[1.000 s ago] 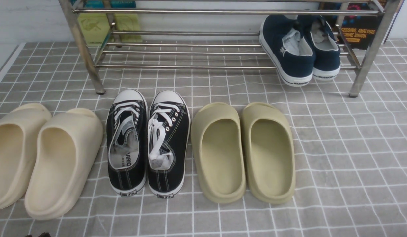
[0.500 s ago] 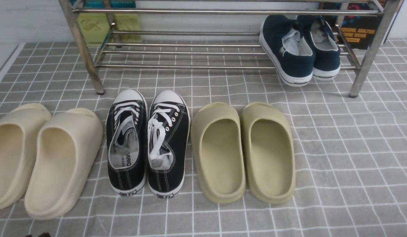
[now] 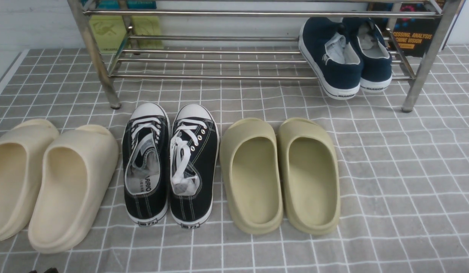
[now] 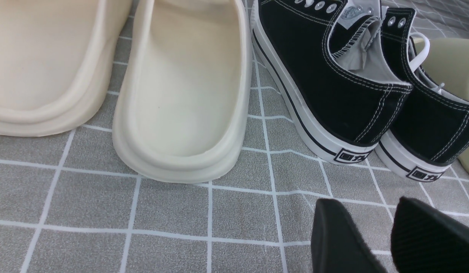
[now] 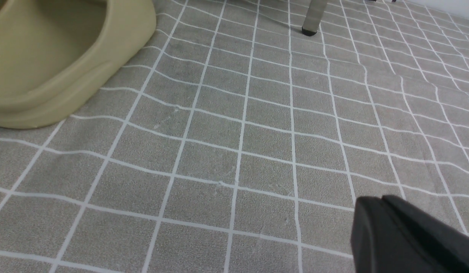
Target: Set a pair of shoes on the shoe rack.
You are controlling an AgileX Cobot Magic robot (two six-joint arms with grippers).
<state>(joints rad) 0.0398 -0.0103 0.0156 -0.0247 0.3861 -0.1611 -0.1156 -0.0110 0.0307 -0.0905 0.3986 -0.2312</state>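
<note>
The pair of navy-blue slip-on shoes point(image 3: 344, 57) sits on the lower shelf of the steel shoe rack point(image 3: 219, 60), at its right end; the left shoe leans on its side with its heel over the front tube. My left gripper point(image 4: 365, 206) is open and empty, low over the cloth just behind the heels of the black lace-up sneakers point(image 4: 333, 83). My right gripper point(image 5: 382, 203) is shut and empty, over bare cloth to the right of the olive slippers point(image 5: 56, 57). Neither gripper shows clearly in the front view.
On the grey checked cloth stand a row of cream slippers point(image 3: 48, 182), black lace-up sneakers point(image 3: 168, 163) and olive slippers point(image 3: 280, 174). Books point(image 3: 413, 34) stand behind the rack. A rack foot point(image 5: 312, 19) stands ahead of my right gripper.
</note>
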